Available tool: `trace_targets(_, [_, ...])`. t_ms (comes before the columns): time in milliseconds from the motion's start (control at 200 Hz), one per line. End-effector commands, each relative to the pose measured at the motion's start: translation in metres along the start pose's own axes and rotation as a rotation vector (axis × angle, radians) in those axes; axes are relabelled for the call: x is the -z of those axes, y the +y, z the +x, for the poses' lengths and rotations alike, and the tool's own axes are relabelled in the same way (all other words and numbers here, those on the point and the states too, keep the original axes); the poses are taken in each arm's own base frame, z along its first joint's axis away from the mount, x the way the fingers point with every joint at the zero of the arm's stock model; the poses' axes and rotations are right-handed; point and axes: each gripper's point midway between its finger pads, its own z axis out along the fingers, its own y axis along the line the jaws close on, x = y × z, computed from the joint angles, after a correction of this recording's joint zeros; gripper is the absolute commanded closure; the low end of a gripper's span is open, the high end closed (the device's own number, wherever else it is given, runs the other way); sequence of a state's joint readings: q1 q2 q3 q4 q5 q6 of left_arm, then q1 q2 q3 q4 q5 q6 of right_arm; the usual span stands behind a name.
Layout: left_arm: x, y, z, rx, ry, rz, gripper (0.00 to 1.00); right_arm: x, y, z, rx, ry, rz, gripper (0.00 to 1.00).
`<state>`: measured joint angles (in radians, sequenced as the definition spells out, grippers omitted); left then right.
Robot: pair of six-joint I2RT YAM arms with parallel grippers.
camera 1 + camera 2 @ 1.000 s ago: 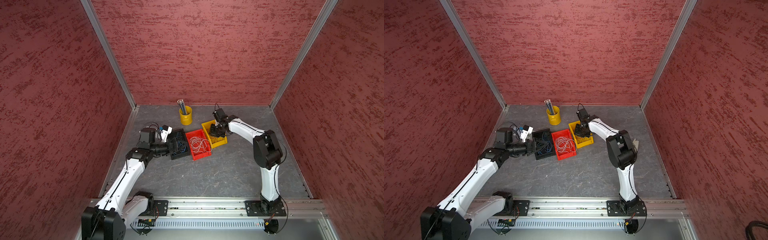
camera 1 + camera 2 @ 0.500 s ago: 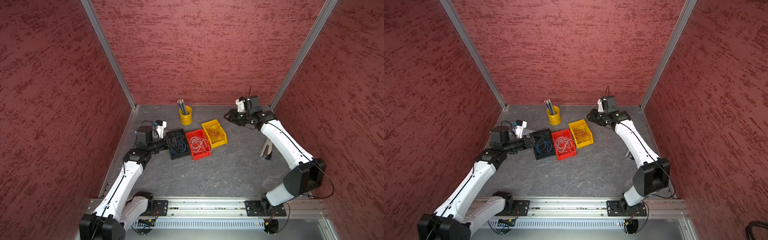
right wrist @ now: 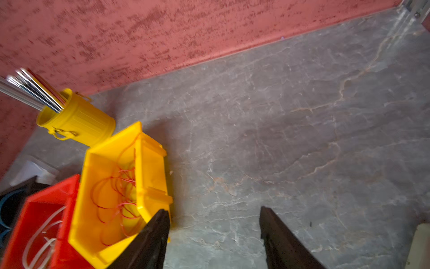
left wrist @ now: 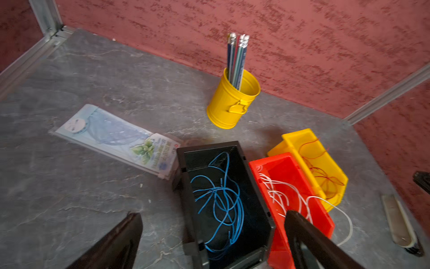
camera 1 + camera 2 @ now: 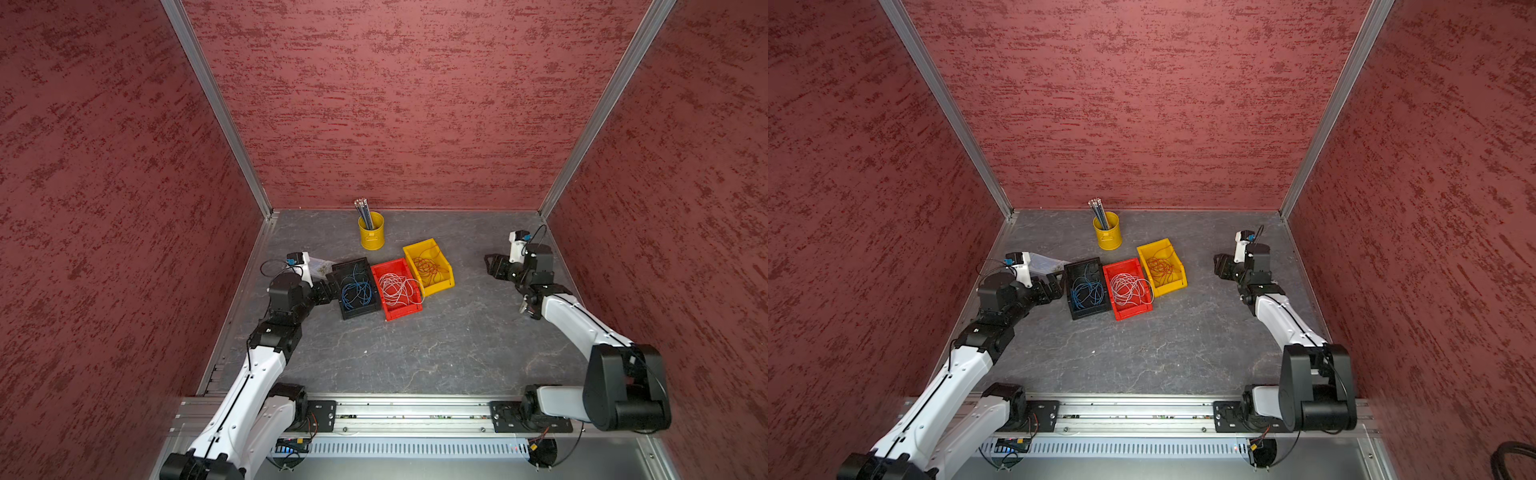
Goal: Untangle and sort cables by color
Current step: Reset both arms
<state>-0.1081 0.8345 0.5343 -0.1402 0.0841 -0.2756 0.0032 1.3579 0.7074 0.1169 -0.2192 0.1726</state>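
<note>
The cables lie in three bins side by side. Blue cables point(image 5: 356, 291) fill the black bin point(image 5: 349, 264), white cables point(image 5: 397, 289) the red bin point(image 5: 401, 312), and red cables point(image 5: 428, 266) the yellow bin point(image 5: 419, 245). One white strand point(image 4: 346, 221) loops over the red bin's rim onto the floor. My left gripper point(image 5: 332, 286) is open at the black bin's left end, with nothing in it. In the left wrist view, the left gripper point(image 4: 213, 213) frames the blue cables point(image 4: 223, 198). My right gripper point(image 5: 492, 266) hangs open and empty, well right of the yellow bin point(image 3: 149, 163).
A yellow cup of pencils point(image 5: 371, 230) stands behind the bins near the back wall. A flat plastic packet point(image 4: 116, 137) lies left of the black bin. A pale flat tool point(image 4: 398, 221) lies on the floor at the right. Red walls close three sides.
My right arm has lifted out of the yellow bin and swung far to the right, its jaws opening. The left gripper has drawn back from over the black bin to its left end.
</note>
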Motion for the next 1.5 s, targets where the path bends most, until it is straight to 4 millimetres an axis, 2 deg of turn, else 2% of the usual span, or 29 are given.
trace_targets(0, [-0.007, 0.021, -0.009, -0.036, -0.047, -0.084, 0.00, -0.003, -0.010, -0.034, 0.156, -0.214, 0.062, 0.32])
trace_targets(170, [-0.017, 0.043, -0.007, -0.019, -0.045, -0.127, 0.00, -0.010, -0.021, -0.039, 0.184, -0.201, 0.118, 0.30])
trace_targets(311, [-0.028, 0.061, -0.003, 0.028, -0.051, -0.144, 0.00, -0.012, -0.025, -0.022, 0.174, -0.127, 0.126, 0.30])
trace_targets(456, [-0.037, 0.070, -0.003, 0.032, -0.044, -0.118, 0.00, -0.013, -0.033, -0.015, 0.193, -0.191, 0.143, 0.29])
trace_targets(481, [-0.037, 0.071, -0.004, 0.027, -0.045, -0.117, 0.00, -0.018, -0.037, -0.004, 0.190, -0.173, 0.145, 0.29])
trace_targets(531, [-0.038, 0.074, -0.004, 0.009, -0.041, -0.124, 0.00, -0.018, -0.040, 0.000, 0.187, -0.190, 0.151, 0.29])
trace_targets(761, [-0.049, 0.088, -0.003, -0.047, -0.109, -0.103, 0.00, -0.008, -0.036, 0.019, 0.221, -0.313, 0.101, 0.26])
trace_targets(837, [-0.057, 0.083, -0.006, -0.083, -0.165, -0.046, 0.00, -0.002, -0.034, 0.021, 0.230, -0.339, 0.095, 0.25])
trace_targets(872, [-0.062, 0.081, -0.001, -0.108, -0.163, -0.022, 0.00, -0.002, -0.032, 0.020, 0.235, -0.351, 0.083, 0.25])
trace_targets(1062, [-0.085, 0.067, -0.008, -0.203, -0.174, 0.056, 0.00, -0.003, -0.026, 0.022, 0.256, -0.341, 0.050, 0.23])
trace_targets(1122, [-0.091, 0.069, 0.000, -0.200, -0.176, 0.066, 0.00, -0.002, -0.027, 0.022, 0.253, -0.342, 0.055, 0.22])
trace_targets(1177, [-0.093, 0.068, -0.001, -0.220, -0.173, 0.049, 0.00, -0.003, -0.028, 0.022, 0.250, -0.340, 0.061, 0.21])
trace_targets(1307, [-0.096, 0.050, 0.019, -0.321, -0.184, 0.085, 0.00, -0.005, -0.028, 0.021, 0.248, -0.328, 0.060, 0.15])
trace_targets(1352, [-0.090, 0.051, 0.016, -0.323, -0.241, 0.070, 0.00, -0.005, -0.028, 0.021, 0.248, -0.326, 0.060, 0.11])
trace_targets(1403, [-0.094, 0.051, 0.015, -0.323, -0.216, 0.065, 0.00, -0.006, -0.029, 0.021, 0.247, -0.325, 0.063, 0.02])
trace_targets(1438, [-0.098, 0.054, 0.013, -0.306, -0.202, 0.057, 0.00, -0.007, -0.029, 0.021, 0.242, -0.317, 0.067, 0.02])
trace_targets(1493, [-0.100, 0.071, 0.010, -0.242, -0.187, 0.000, 0.00, -0.011, -0.032, 0.021, 0.232, -0.294, 0.081, 0.01])
